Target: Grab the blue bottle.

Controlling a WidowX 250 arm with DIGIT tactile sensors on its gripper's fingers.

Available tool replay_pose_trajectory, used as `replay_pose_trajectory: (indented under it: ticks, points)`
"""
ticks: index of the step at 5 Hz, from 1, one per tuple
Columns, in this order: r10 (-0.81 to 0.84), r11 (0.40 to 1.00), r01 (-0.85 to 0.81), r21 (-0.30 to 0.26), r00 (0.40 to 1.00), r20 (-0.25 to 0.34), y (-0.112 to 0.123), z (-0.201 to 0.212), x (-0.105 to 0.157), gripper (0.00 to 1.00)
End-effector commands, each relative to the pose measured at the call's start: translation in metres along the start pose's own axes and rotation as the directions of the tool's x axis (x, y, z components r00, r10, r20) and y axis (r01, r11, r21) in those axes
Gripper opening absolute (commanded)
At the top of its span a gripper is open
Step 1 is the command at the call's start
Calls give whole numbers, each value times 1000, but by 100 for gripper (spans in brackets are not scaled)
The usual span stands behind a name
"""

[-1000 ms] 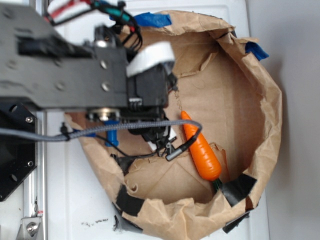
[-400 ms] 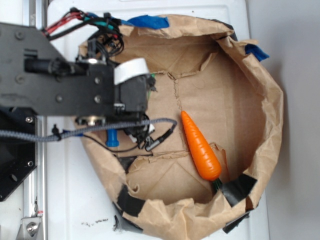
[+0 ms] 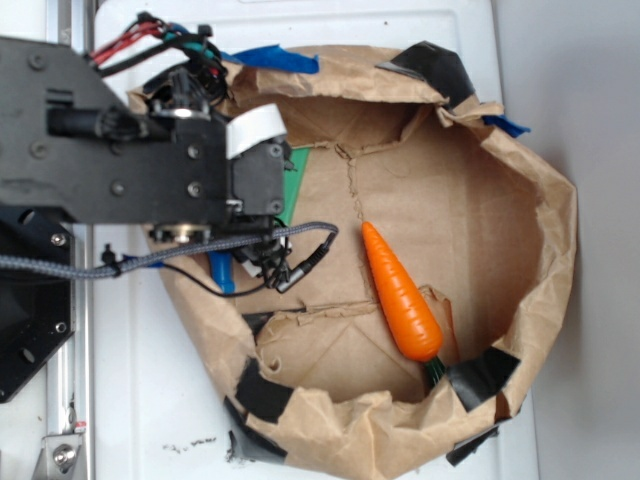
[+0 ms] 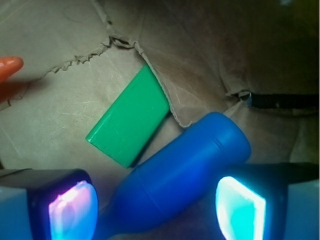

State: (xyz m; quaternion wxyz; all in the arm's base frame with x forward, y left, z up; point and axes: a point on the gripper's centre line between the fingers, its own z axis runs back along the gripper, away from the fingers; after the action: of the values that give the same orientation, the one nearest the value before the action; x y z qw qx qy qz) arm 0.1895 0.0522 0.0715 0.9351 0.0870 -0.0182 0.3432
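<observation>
The gripper [image 4: 157, 207] has its jaws apart, low in the frame, around the bottle [image 4: 185, 175]. It looks light, stiff and slippery; better to hold the wide body.

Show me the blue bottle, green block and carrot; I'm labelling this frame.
blue bottle [image 4: 185, 172], wrist view, on its wide body.
green block [image 4: 129, 123], wrist view, middle of its flat top.
carrot [image 3: 402, 295], exterior view, mid-length of its orange body.

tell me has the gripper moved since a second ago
Yes. In the exterior view the gripper has shifted left, away from the carrot, which lies where it did.
</observation>
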Motion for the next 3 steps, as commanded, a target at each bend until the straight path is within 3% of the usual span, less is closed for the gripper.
replay_pose_trajectory:
  ticks: [1,2,3]
  points:
    - [88,996,-88,15,996,-1,12,-5,-6,100]
    - [106,994,-106,11,994,9,13,-13,-17,100]
    - [91,996,-91,-22,996,-24,9,-25,-17,100]
